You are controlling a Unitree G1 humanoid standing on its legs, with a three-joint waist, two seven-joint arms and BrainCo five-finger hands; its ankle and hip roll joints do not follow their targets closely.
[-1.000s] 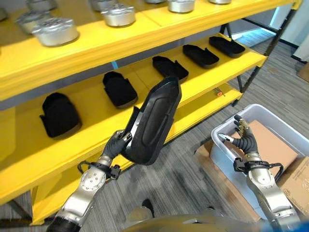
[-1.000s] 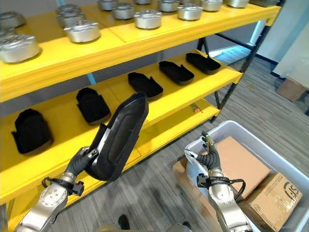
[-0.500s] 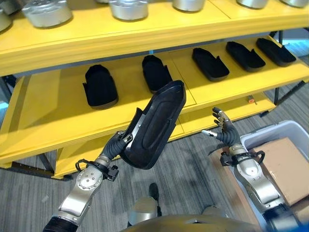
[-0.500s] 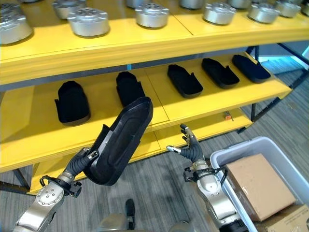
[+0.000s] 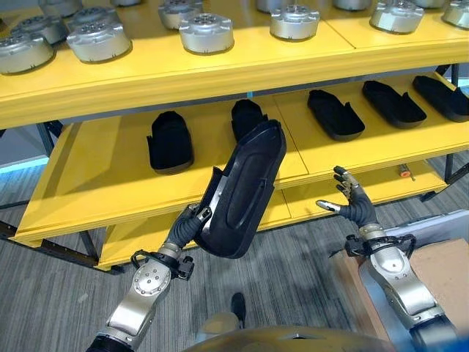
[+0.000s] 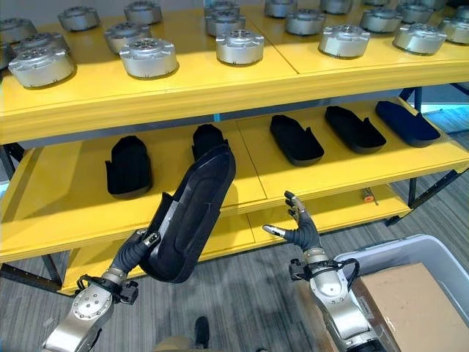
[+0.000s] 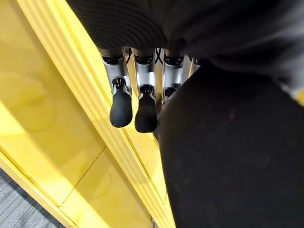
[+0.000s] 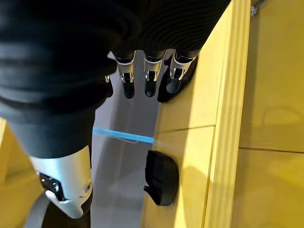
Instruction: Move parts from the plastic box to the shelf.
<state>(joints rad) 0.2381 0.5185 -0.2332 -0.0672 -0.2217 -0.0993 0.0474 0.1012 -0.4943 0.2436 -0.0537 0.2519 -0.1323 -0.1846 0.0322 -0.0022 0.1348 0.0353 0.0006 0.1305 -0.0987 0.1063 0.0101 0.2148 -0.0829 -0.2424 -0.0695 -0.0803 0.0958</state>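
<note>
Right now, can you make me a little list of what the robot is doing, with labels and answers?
Left robot hand: curled round the long black plastic part, held up in front of the yellow shelf
Right robot hand: open, empty, raised near the shelf edge
Middle shelf: five similar black parts in a row
Top shelf: round silver metal parts
Grey plastic box: holds a brown cardboard box

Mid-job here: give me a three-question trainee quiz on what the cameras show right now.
1. True or false: the left hand grips the long black plastic part.
2. The right hand is: A) open and empty, B) curled round a silver disc, C) inside the grey plastic box.
3. Which shelf level holds the row of black parts?

Key: 1 true; 2 A; 3 the middle yellow shelf, below the round silver metal parts.
</note>
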